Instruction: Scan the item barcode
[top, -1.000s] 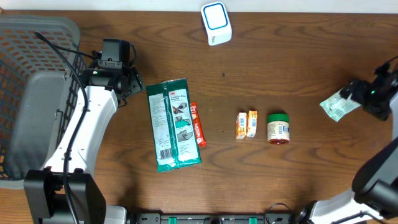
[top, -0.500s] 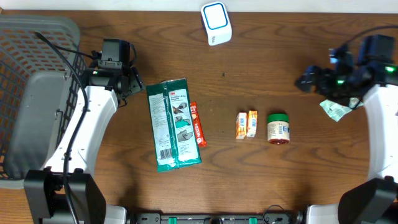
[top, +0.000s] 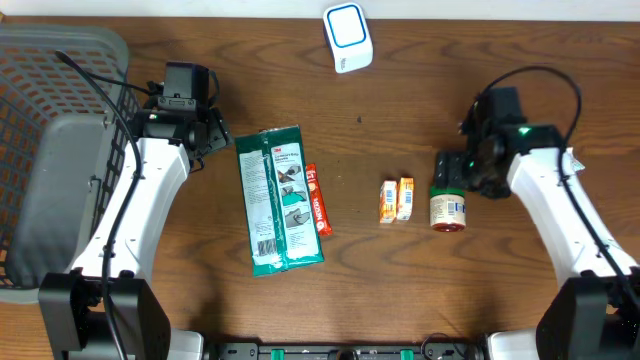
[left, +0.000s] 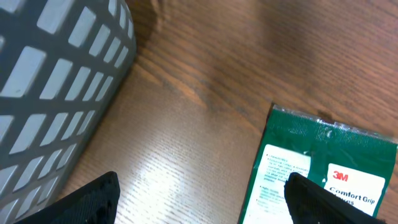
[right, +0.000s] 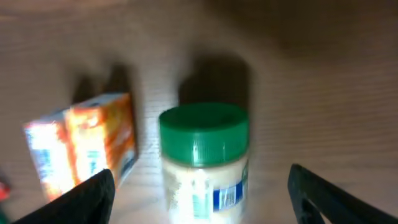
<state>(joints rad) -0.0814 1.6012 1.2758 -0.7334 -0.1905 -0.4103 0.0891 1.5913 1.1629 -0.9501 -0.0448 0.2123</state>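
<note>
A small jar (top: 447, 210) with a green lid lies on the table right of centre, its blue-and-white label (right: 227, 198) facing up. My right gripper (top: 453, 172) hovers at the jar's lid end. In the right wrist view the right gripper (right: 202, 200) is open, with the jar (right: 203, 155) lying between its fingers and not touching them. The white and blue scanner (top: 348, 37) stands at the back edge. My left gripper (top: 205, 132) is open beside the top end of a green 3M packet (top: 280, 198). Bare wood and the packet's left edge lie between the left gripper's (left: 202, 202) fingers.
Two small orange boxes (top: 397, 199) lie just left of the jar. A red stick packet (top: 317, 199) lies against the green packet's right side. A grey mesh basket (top: 50, 150) fills the left edge, close to the left arm.
My right arm has swung left from the table's right edge to above the jar, leaving a crumpled green-white packet behind. The left arm has not moved.
</note>
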